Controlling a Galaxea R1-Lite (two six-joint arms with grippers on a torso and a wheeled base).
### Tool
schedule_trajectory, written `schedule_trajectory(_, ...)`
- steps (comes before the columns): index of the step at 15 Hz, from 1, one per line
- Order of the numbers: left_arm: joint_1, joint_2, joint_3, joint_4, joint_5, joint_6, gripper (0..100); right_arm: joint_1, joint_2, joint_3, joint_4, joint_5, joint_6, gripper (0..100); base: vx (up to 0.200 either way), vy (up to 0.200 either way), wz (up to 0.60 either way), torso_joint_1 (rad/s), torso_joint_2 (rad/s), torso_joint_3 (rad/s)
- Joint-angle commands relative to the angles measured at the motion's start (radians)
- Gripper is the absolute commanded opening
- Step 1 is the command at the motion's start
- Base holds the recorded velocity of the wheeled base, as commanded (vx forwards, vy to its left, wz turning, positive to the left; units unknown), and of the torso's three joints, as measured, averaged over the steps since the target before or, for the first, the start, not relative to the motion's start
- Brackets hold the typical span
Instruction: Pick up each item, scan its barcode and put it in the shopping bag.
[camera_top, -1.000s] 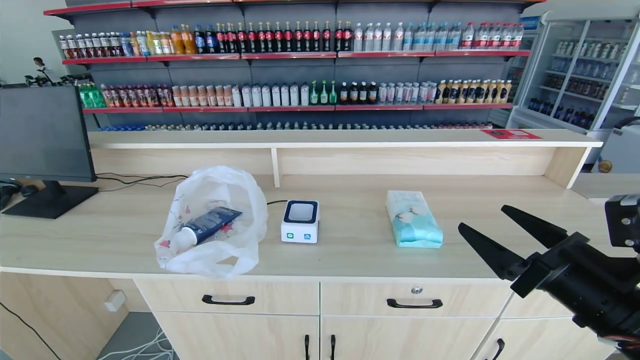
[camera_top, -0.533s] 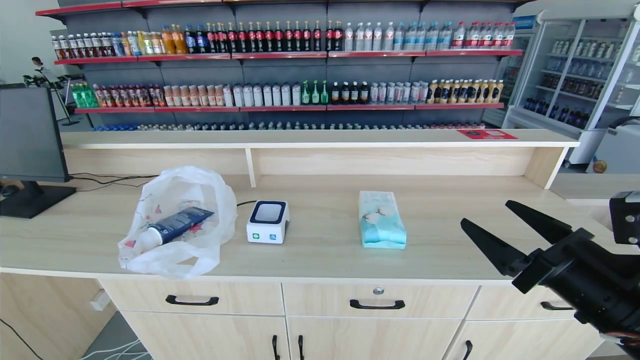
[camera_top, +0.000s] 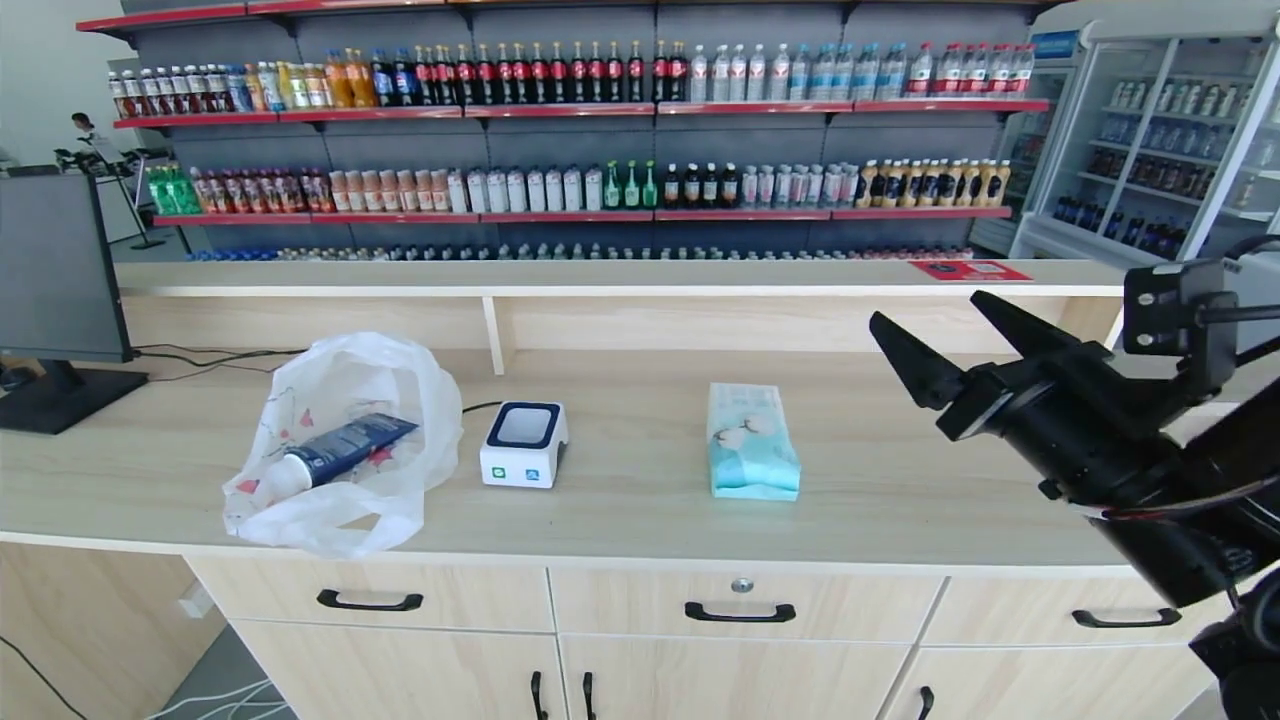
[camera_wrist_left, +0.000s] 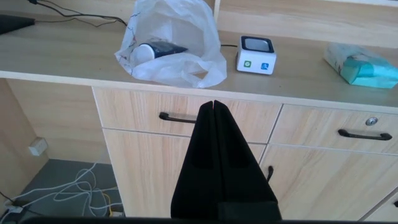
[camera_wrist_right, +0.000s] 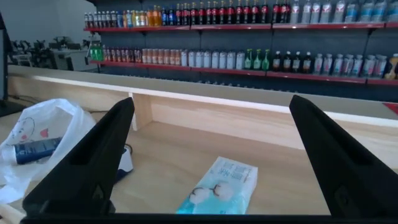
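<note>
A light-blue tissue pack (camera_top: 753, 454) lies flat on the wooden counter (camera_top: 620, 500), right of the white barcode scanner (camera_top: 524, 444). The translucent shopping bag (camera_top: 345, 445) lies on its side further left, with a dark-blue tube (camera_top: 335, 452) inside. My right gripper (camera_top: 945, 335) hovers open above the counter's right part, up and to the right of the tissue pack (camera_wrist_right: 219, 186), holding nothing. My left gripper (camera_wrist_left: 213, 107) is shut and empty, held low in front of the drawers, below the bag (camera_wrist_left: 171, 40) and scanner (camera_wrist_left: 256, 55).
A monitor (camera_top: 55, 285) on a stand sits at the counter's far left with cables behind it. A raised shelf ledge (camera_top: 620, 277) runs along the back. Drawers with black handles (camera_top: 740, 612) front the counter. Shelves of bottles (camera_top: 560, 130) and a fridge (camera_top: 1150, 150) stand behind.
The camera panned right, shifting the whole scene left. My right gripper rose from near the counter's front edge to well above it, still open.
</note>
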Motion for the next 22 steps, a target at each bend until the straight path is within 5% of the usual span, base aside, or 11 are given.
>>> schedule_trajectory(1, 0.000, 0.000, 0.000, 0.000, 0.000, 0.000, 0, 0.023, 0.138, -0.122, 0.002, -0.025, -0.016, 100, 0.000, 0.000, 0.00, 0.000, 0.00, 0.000)
schedule_trajectory(10, 0.000, 0.000, 0.000, 0.000, 0.000, 0.000, 0, 0.066, 0.173, -0.664, 0.840, -0.133, 0.141, 100, 0.000, 0.000, 0.00, 0.000, 0.00, 0.000)
schedule_trajectory(22, 0.000, 0.000, 0.000, 0.000, 0.000, 0.003, 0, 0.087, 0.529, -0.808, 0.945, -0.323, 0.182, 100, 0.000, 0.000, 0.00, 0.000, 0.00, 0.000)
